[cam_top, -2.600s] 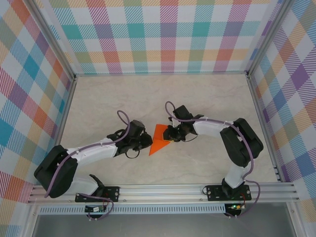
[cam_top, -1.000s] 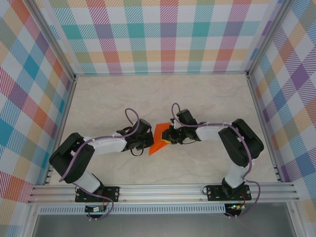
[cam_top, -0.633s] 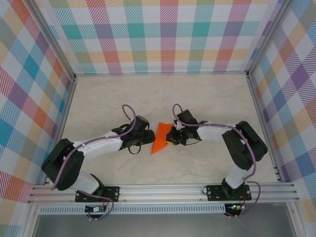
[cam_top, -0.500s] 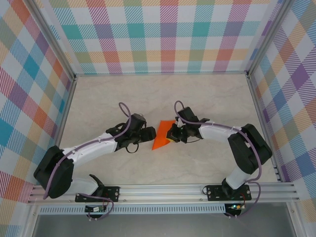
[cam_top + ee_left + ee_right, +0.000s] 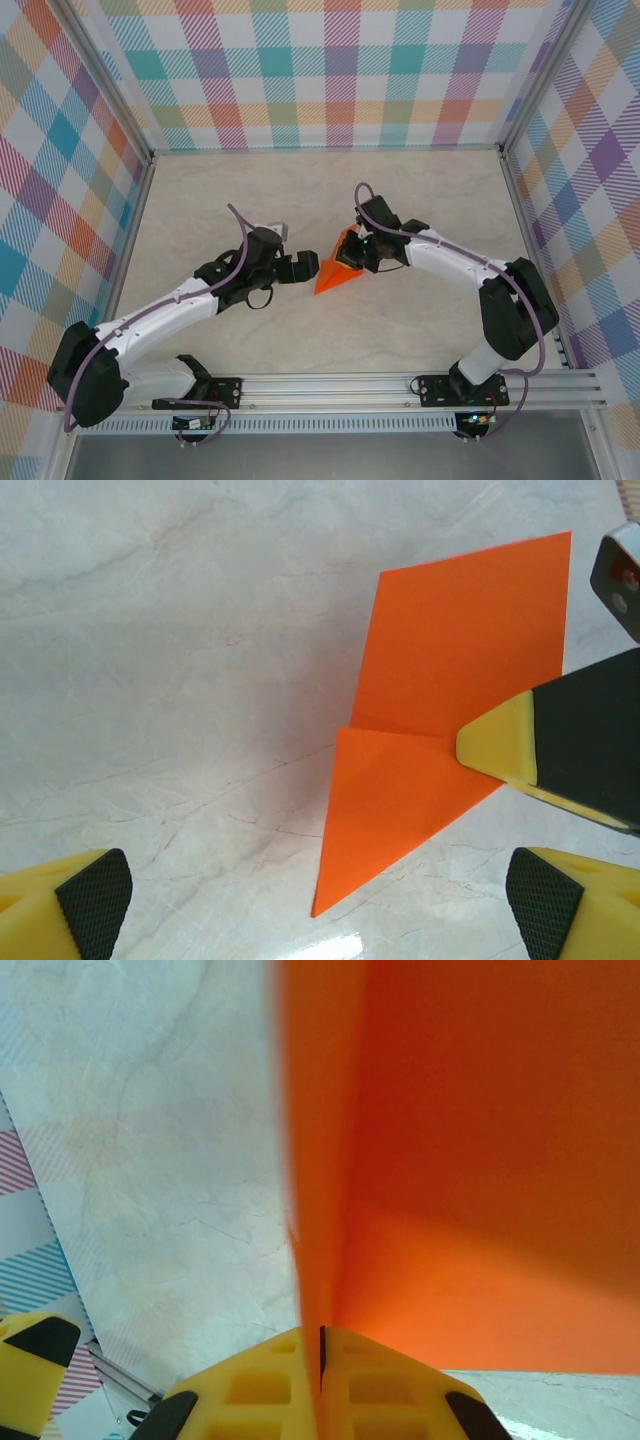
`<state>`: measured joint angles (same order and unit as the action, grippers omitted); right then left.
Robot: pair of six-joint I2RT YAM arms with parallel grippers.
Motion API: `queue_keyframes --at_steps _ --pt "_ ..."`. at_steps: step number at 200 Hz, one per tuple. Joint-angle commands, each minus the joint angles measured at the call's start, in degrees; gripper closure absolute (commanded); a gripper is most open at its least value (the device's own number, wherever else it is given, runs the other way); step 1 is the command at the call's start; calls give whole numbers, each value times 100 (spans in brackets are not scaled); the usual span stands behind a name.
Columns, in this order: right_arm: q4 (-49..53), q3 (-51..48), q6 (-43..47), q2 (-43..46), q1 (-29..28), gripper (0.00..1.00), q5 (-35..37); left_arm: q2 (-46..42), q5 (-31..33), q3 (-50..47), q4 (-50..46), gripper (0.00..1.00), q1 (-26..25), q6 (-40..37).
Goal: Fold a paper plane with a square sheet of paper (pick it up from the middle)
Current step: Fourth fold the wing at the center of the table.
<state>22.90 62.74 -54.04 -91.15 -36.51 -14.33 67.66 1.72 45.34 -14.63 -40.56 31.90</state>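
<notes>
The orange sheet of paper (image 5: 333, 273), folded into a pointed wedge, is held up mid-table with its tip toward the near left. My right gripper (image 5: 355, 257) is shut on its far right part. In the right wrist view the yellow fingers (image 5: 250, 1385) press together on the paper (image 5: 480, 1160), which stands on edge ahead of them. My left gripper (image 5: 303, 267) stands open just left of the paper, apart from it. In the left wrist view the paper (image 5: 440, 680) shows a fold line and a sharp tip between my left gripper's (image 5: 320, 915) wide-set pads, with the right gripper's yellow finger (image 5: 500, 750) on it.
The pale marble table (image 5: 300, 190) is fenced by plaid walls (image 5: 340, 70) on three sides and an aluminium rail (image 5: 330, 385) at the near edge, where both arm bases are bolted. Both arms reach in toward the middle.
My left gripper has opened, let go of the paper and moved up. My right gripper, still shut on the paper, has lifted it and tilted it up.
</notes>
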Motion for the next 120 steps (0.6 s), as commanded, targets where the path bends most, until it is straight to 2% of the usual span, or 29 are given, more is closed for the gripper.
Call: queue_keyframes --at_steps 1,39,64,85,120 --pt "367 333 -34 -197 -49 97 146 -178 108 -193 263 3 48 -331" --pt "55 128 -408 -367 -102 97 77 -2 -320 -528 1028 7 -41 -897" --pt "-378 -236 -804 -337 -102 96 51 261 -246 -740 1544 9 -160 -1369" --pt "-620 -457 -1170 -460 -80 96 -226 583 -486 -852 2023 20 -257 -2083" --pt "-733 -665 -1655 -493 -48 96 -354 889 -644 -1276 2993 24 -451 -2895"
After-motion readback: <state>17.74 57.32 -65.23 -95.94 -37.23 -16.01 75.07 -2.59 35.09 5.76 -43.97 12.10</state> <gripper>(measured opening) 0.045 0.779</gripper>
